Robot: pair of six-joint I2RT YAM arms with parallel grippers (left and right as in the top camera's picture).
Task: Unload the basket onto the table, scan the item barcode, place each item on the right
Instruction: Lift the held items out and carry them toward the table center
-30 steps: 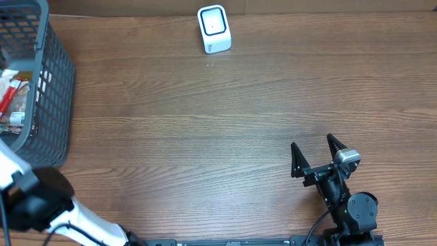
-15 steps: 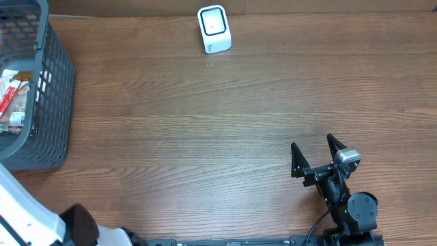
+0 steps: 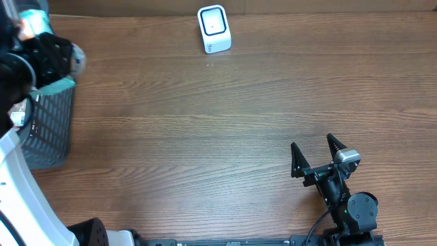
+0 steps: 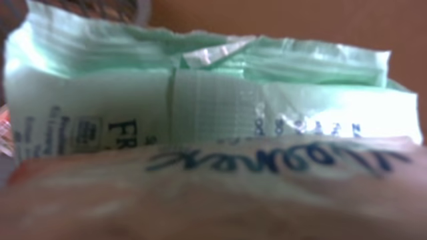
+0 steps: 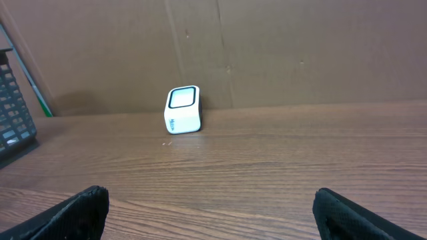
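left gripper [image 3: 44, 55] holds one green packet [image 4: 200, 100]; right gripper [image 3: 312, 142] wide open; one scanner [image 3: 214, 29], one basket [image 3: 49, 130].

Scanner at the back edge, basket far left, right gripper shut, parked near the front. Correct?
No: the right gripper is open, fingers spread wide, as the overhead view shows. The white scanner does sit at the back edge, the basket far left, the gripper near the front.

I count two black tools, the left tool [image 3: 42, 56] and the right tool [image 3: 313, 145], over one brown wooden worktop [image 3: 205, 123]. My feeds also show one white box-shaped scanner [image 3: 214, 29], one dark grey plastic mesh basket [image 3: 51, 130] and one pale green plastic packet [image 4: 213, 93].
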